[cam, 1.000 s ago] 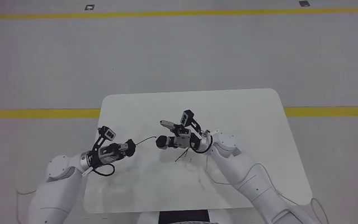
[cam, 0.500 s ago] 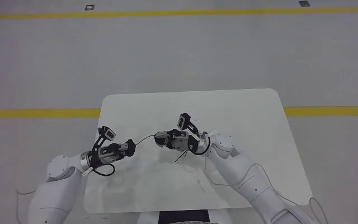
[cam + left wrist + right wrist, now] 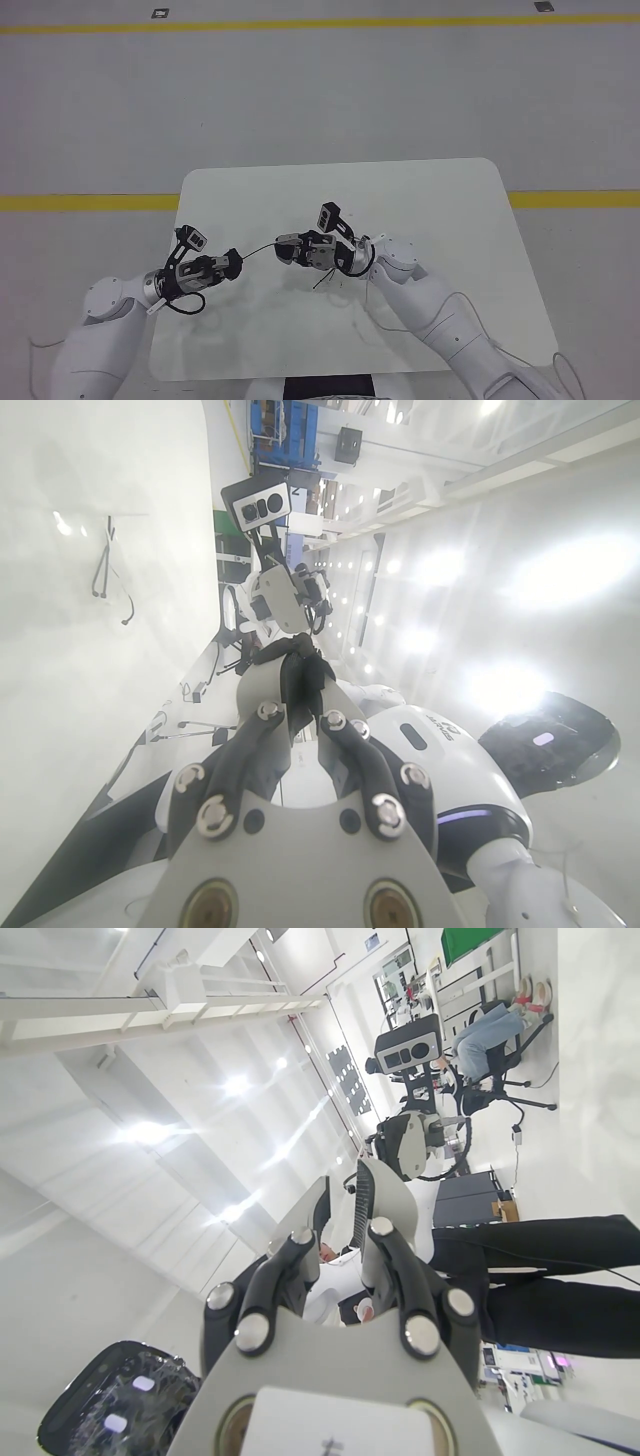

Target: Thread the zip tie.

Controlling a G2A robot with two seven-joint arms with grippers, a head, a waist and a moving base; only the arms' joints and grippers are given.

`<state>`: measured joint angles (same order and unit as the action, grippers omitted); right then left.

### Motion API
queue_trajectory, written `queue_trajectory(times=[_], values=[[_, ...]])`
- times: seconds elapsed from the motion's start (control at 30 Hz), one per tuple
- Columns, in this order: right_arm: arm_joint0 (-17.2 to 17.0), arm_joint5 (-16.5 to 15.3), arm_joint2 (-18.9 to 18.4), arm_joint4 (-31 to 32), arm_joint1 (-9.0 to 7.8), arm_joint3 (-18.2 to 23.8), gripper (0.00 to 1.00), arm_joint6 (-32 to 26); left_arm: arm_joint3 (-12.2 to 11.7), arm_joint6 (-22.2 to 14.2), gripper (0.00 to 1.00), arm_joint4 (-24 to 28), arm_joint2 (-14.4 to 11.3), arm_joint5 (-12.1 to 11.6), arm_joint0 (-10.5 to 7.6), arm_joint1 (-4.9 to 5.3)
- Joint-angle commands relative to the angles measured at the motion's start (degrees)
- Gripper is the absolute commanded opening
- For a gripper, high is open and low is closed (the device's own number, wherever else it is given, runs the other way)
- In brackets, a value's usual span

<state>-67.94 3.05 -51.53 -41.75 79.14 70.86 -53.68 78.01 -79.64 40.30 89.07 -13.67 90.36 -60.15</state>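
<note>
Top view, table: a white rounded table (image 3: pixel 450 200) lies under both arms.
Top view, left gripper: the left gripper (image 3: pixel 232 264) sits at about 8 o'clock from the table's centre, pinched tight on one end of a thin black plastic zip tie (image 3: pixel 258 248).
Top view, zip tie: it runs off the left gripper toward 2 o'clock, held above the table, and its free end reaches the right gripper (image 3: pixel 284 247).
Top view, right gripper: near the table's centre, at 2 o'clock from the left gripper and close to it.
Top view, spares: a few loose black ties (image 3: pixel 325 281) lie flat at 4 o'clock from the right gripper.
Left wrist view, left gripper: the fingers of the left gripper (image 3: pixel 300 650) are pressed together at the tips, with the right gripper (image 3: pixel 278 602) just beyond.
Left wrist view, spares: the loose black ties (image 3: pixel 106 565) rest on the table (image 3: pixel 75 660).
Right wrist view, right gripper: the right gripper (image 3: pixel 342 1195) is parted by a narrow gap, nothing clearly gripped; the left gripper (image 3: pixel 407 1148) faces it.
</note>
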Motion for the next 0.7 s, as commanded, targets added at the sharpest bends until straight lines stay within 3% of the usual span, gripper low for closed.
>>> queue_trajectory(times=[0.0, 0.17, 0.5, 0.53, 0.57, 0.67], values=[[0.0, 0.0, 0.0, -0.1, 0.00, 0.0, 0.12, 0.0, 0.0, 0.0, 0.00, 0.0, 0.0, 0.0, 0.00, 0.00], [0.2, 0.0, -0.1, -0.2, 0.00, -0.4, 0.00, 0.1, 0.0, 0.0, 0.00, 0.0, 0.0, 0.0, 0.00, 0.00], [0.4, -0.7, -0.3, 2.6, -0.21, -0.5, 0.00, 2.4, 0.0, 0.0, 0.00, 0.0, 0.0, 0.0, 0.00, 0.00], [0.3, -0.9, -0.5, 2.8, -0.24, -0.4, 0.00, 2.7, 0.0, 0.0, 0.35, 0.0, 0.0, 0.0, 0.00, 0.00], [0.2, -1.1, -0.6, 2.8, -0.26, -0.4, 0.00, 3.0, 0.0, 0.0, 1.00, 0.0, 0.0, 0.0, 0.00, 0.00], [-0.2, -1.9, -1.0, 2.6, -0.29, -0.3, 0.00, 4.0, 0.0, 0.0, 1.00, 0.0, 0.0, 0.0, 0.00, 0.00]])
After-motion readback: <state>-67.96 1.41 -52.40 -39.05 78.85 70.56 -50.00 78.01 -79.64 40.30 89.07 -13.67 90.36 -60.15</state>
